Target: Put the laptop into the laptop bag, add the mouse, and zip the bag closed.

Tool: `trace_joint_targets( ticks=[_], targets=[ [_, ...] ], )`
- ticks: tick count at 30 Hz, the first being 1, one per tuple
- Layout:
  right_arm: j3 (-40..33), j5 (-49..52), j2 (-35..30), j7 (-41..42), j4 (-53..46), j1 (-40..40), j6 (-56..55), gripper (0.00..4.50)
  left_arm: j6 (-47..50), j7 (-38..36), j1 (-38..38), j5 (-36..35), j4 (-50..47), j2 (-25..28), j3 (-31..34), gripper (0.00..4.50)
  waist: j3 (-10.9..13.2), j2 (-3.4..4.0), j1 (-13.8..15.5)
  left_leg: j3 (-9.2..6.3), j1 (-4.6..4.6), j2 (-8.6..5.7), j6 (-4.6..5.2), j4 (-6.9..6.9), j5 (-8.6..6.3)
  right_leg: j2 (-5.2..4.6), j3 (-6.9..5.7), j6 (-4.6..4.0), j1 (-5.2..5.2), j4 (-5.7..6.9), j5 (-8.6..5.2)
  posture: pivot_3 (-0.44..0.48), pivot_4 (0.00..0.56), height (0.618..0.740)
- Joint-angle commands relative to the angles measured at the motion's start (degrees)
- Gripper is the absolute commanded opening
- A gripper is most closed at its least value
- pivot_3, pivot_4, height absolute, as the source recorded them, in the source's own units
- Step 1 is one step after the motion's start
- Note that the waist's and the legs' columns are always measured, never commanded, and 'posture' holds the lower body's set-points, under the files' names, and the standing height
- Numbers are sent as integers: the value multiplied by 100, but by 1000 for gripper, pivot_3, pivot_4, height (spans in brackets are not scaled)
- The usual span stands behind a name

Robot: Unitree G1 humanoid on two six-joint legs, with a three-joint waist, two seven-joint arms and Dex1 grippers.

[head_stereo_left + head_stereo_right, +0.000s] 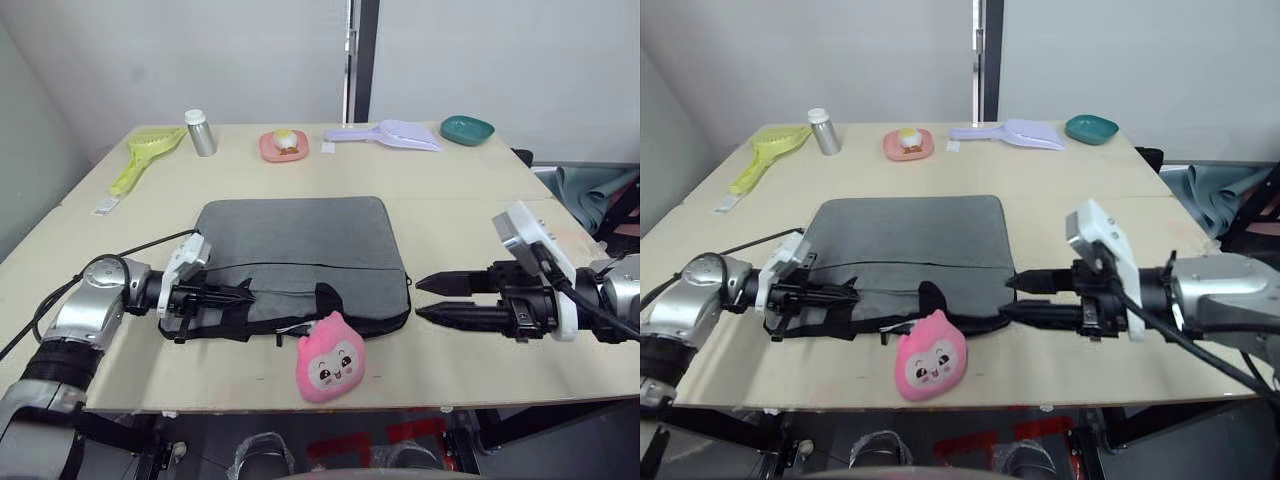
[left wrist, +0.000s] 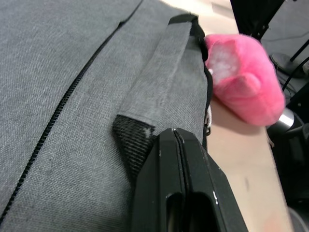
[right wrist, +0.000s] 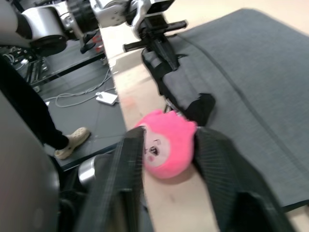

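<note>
Lying flat mid-table toward the front edge, the laptop bag [image 1: 297, 255] looks zipped, so closing seems the step in hand; confirming the zipper's end comes next. Head view: left end effector [image 1: 240, 294] reaches level over the bag's front-left corner, right end effector [image 1: 430, 299] at its front-right corner, only the right one's fingers apart. Left wrist view: fingers together beside the strap handle [image 2: 161, 82], gripping nothing visible. Right wrist view: spread fingers frame the pink plush toy [image 3: 166, 145].

one laptop bag [image 1: 300, 245], one pink plush toy [image 1: 329, 357], two scoops [image 1: 150, 152].

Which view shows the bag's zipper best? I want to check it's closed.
The left wrist view: the laptop bag zipper teeth run close-up. Both eye views show only a thin dark line; the right wrist view shows a faint seam.
</note>
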Motion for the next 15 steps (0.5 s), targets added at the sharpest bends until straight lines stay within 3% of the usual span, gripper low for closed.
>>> trace_joint_targets(
  ticks=[1,5,10,15],
  targets=[
    [343,716,-219,-700,12,119,-170,3227,-555,-227,-393,506,1048,-202,-411,0,-5,5,24,-1,1,0,0,2,0,0,0,1,2,1,1,0,150,740],
    [1576,509,-193,-1381,273,-112,1,4485,-902,-227,-770,615,1668,-388,-816,0,-10,9,55,-6,-1,-3,1,28,1,-6,1,11,12,9,13,0,150,740],
    [3001,-622,399,-1544,567,-612,94,4485,-1011,-227,-698,514,1680,-316,-1241,0,-38,29,41,-6,-1,-12,0,40,2,-18,5,22,16,14,24,0,150,740],
    [3917,-1680,1029,-1413,1021,-1091,3,4485,-607,-227,-564,338,1383,-286,-1274,0,-49,43,12,-5,-9,-16,-19,39,12,-23,4,24,10,13,24,0,150,740]
  ],
)
